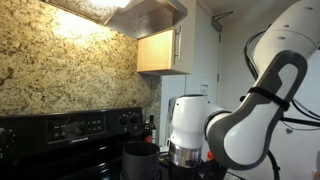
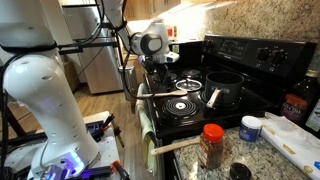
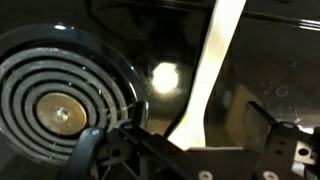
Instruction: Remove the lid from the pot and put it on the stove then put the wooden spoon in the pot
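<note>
In the wrist view the wooden spoon [image 3: 212, 60] lies on the black stove top [image 3: 270, 50], right of a coil burner [image 3: 55, 100]. My gripper [image 3: 198, 115] is open just above the spoon's wide end, one finger on each side, and I cannot tell if it touches. In an exterior view my gripper [image 2: 160, 64] hangs over the far part of the stove [image 2: 250, 55]. The dark pot [image 2: 226, 90] stands uncovered on a burner near the back panel. A round shiny disc beside it looks like the lid [image 2: 188, 85], lying on the stove top.
A red-capped shaker [image 2: 211, 146], a small white tub [image 2: 250, 127] and a dark bottle [image 2: 296, 103] stand on the granite counter near the stove. A cloth hangs over the oven front [image 2: 146, 115]. A range hood [image 1: 150, 15] and a wooden cabinet [image 1: 160, 50] hang above.
</note>
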`<move>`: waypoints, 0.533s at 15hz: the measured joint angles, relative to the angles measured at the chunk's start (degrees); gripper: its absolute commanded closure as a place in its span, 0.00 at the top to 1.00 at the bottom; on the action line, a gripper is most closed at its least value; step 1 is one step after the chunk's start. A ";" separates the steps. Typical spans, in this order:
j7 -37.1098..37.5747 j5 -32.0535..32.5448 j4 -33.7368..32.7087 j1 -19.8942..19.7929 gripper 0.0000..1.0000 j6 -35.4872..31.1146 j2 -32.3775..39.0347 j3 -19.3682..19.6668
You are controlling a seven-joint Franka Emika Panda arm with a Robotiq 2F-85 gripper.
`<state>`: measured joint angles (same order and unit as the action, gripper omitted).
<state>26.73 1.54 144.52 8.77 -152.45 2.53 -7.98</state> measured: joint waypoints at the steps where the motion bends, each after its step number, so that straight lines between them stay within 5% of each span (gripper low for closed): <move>1: 1.59 -0.54 1.70 0.30 1.00 -2.70 0.37 -0.15; 8: 10.88 1.43 7.45 4.51 1.00 -13.86 3.76 0.42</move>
<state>37.61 2.97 151.97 13.28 -166.31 6.29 -7.55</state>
